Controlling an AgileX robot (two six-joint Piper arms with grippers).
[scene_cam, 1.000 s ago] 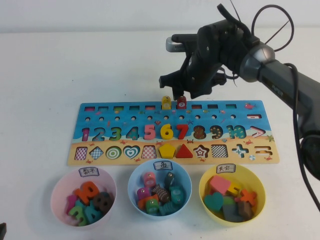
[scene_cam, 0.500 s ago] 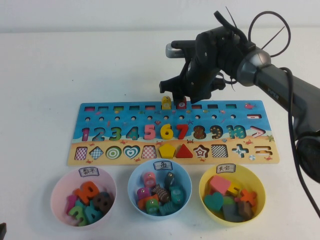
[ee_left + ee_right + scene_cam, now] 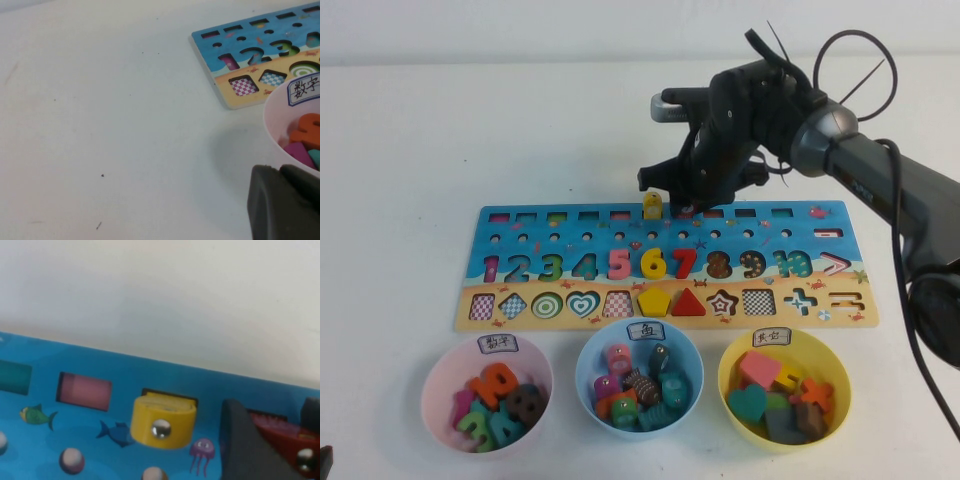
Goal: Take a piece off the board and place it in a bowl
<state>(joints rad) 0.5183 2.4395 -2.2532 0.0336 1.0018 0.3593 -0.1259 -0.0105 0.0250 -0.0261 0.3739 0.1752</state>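
The red piece (image 3: 280, 440) stands in a slot at the far edge of the board (image 3: 470, 268), above the red 7. In the high view it is almost hidden under my right gripper (image 3: 680, 204). In the right wrist view my right gripper (image 3: 270, 406) is open, with one finger on each side of the piece. The yellow block (image 3: 652, 206) stands in the slot just left of it. The light blue bowl (image 3: 588, 362) sits in front of the board's middle and holds several pieces. My left gripper (image 3: 285, 200) is shut and empty, above the table beside the pink bowl (image 3: 272, 115).
The pink bowl (image 3: 435, 375) with number pieces is at the front left and a yellow bowl (image 3: 730, 372) with shape pieces at the front right. A red triangle (image 3: 688, 303) and a yellow pentagon (image 3: 653, 300) sit in the board's front row.
My right gripper has come down onto the red piece, which showed clearly before and is now covered. The left arm has not moved.
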